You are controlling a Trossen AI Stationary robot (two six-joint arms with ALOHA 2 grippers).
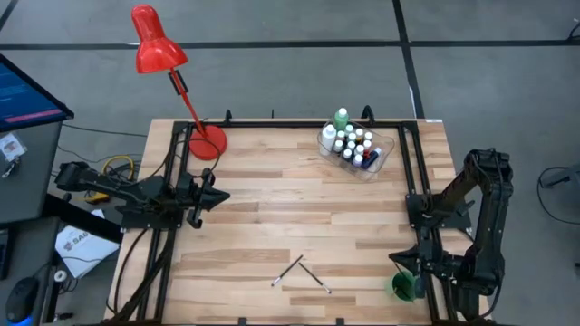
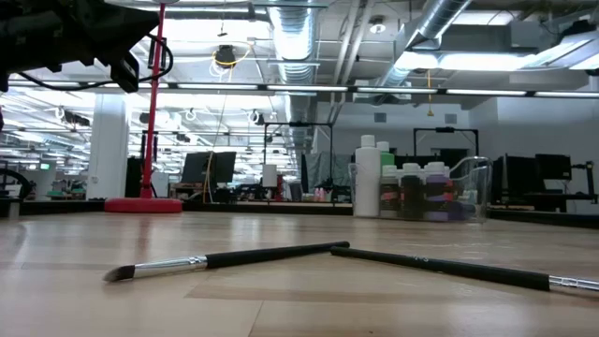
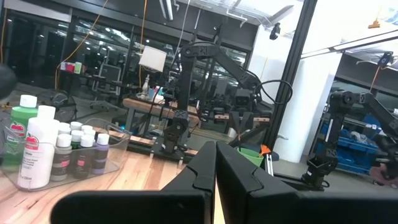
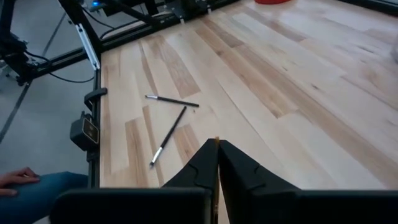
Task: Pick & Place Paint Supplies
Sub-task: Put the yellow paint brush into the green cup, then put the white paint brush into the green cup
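Note:
The paint bottles (image 1: 352, 143) stand inside a clear plastic tub (image 1: 379, 156) at the table's far right: several tiny white-capped ones, a taller green bottle (image 3: 20, 124) and a taller white one (image 3: 37, 149). Two thin dark paintbrushes (image 1: 290, 270) (image 1: 316, 278) lie flat on the table near its near edge, their ends meeting in a V. My left gripper (image 3: 216, 169) is shut, hovering at the table's left side. My right gripper (image 4: 217, 163) is shut too, raised at the right side, far from the brushes (image 4: 169, 134).
A red desk lamp stands with its base (image 1: 207, 143) at the far left corner. A green cup (image 1: 401, 286) sits at the near right edge by my right arm (image 1: 476, 208). A person's hand (image 4: 17, 178) shows beyond the near edge. Bare wood lies mid-table.

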